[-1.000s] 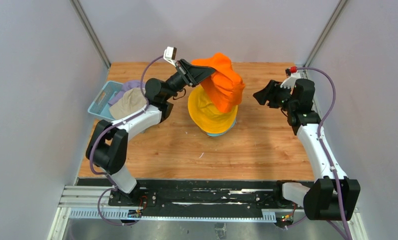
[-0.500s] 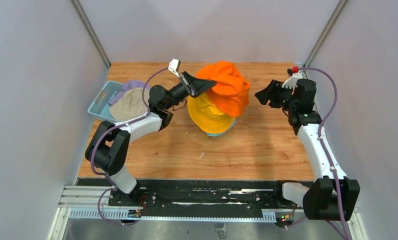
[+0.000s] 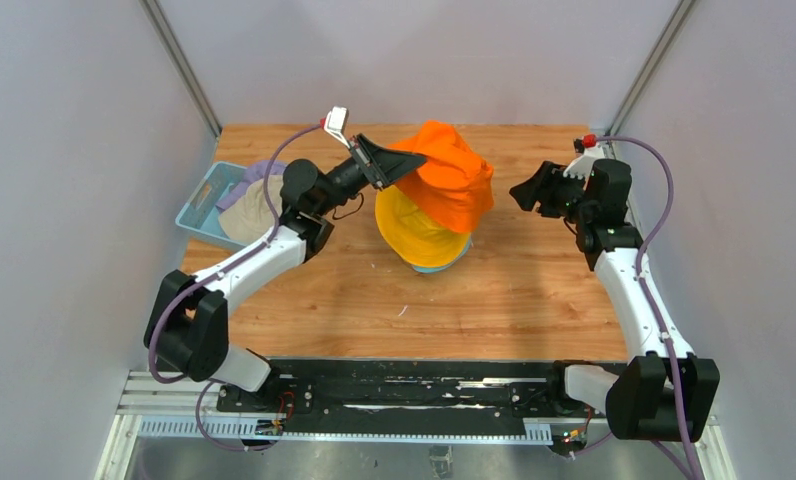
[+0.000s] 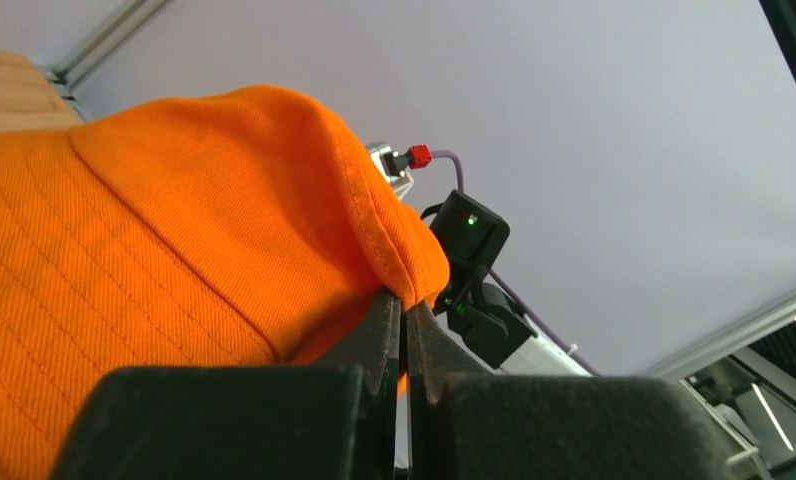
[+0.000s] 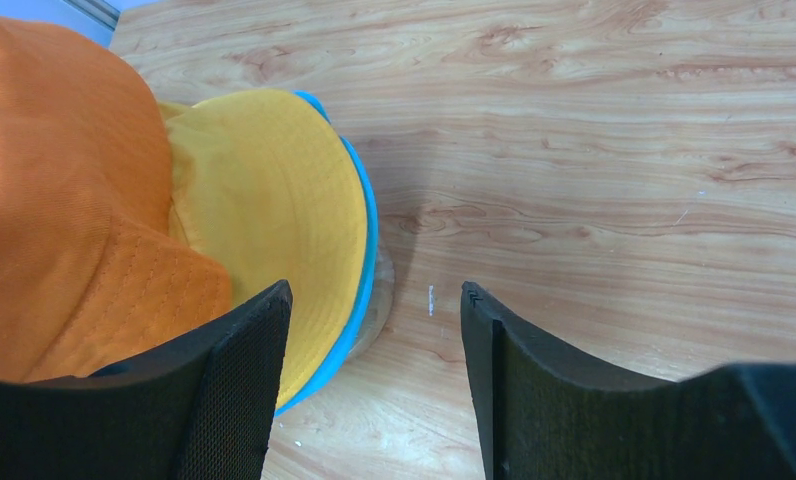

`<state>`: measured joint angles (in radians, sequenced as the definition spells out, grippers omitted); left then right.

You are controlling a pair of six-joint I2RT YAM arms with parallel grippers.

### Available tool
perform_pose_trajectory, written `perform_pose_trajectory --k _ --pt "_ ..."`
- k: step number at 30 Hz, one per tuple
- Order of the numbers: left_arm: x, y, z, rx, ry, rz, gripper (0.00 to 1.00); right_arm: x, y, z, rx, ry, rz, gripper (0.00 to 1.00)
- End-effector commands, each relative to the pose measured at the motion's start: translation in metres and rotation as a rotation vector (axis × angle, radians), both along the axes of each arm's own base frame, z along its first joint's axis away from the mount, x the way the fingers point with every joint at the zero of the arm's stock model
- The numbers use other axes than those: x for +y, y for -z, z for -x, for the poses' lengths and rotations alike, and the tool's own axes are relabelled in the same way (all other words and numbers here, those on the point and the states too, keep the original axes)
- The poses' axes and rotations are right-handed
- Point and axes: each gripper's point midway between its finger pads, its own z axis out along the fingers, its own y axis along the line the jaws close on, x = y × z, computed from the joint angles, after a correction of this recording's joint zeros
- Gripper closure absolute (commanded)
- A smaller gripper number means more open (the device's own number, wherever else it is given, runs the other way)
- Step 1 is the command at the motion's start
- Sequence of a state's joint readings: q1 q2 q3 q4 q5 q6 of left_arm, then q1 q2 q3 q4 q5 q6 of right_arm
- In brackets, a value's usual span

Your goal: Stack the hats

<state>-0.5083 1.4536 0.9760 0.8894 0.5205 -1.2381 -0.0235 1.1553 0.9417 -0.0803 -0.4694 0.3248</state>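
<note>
Your left gripper was pinched tight on the crown of the orange hat, holding it draped over the top of the yellow hat. Your right gripper hung to the right of the yellow hat, jaws wide apart and holding nothing.

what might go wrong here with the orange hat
The left hand pinches only a fold of the crown of the orange hat, so the fabric may slip out. The hat sits off-centre over the yellow hat; let go now, it may land crooked or slide off. The open right hand is apart from it and can't steady it.
</note>
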Motion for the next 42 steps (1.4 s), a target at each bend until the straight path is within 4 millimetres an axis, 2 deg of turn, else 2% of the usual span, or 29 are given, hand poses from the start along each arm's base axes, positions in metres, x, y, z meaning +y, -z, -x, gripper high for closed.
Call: perform_pose_trajectory --k 1,8,14,23,29,42 --pt "-0.002 -0.029 -0.003 -0.043 -0.032 -0.022 1.0 -0.009 -0.004 0.001 -0.022 0.028 0.009 0.37" --pt "-0.008 -0.057 -0.031 -0.038 -0.095 -0.011 1.0 -0.01 -0.005 0.002 -0.026 0.032 0.01 0.37" --pt "-0.022 -0.067 -0.056 -0.032 -0.094 -0.005 1.0 -0.011 -0.005 0.003 -0.026 0.036 0.013 0.37" --pt "-0.035 -0.062 -0.076 -0.022 -0.083 -0.011 1.0 -0.017 -0.002 0.002 -0.019 0.063 0.024 0.37" --pt "-0.034 -0.05 -0.072 0.011 -0.077 -0.018 1.0 -0.018 -0.003 0.001 -0.02 0.069 0.027 0.37" --pt "-0.015 -0.038 -0.04 0.088 -0.107 -0.084 1.0 -0.018 -0.004 0.003 -0.022 0.067 0.021 0.38"
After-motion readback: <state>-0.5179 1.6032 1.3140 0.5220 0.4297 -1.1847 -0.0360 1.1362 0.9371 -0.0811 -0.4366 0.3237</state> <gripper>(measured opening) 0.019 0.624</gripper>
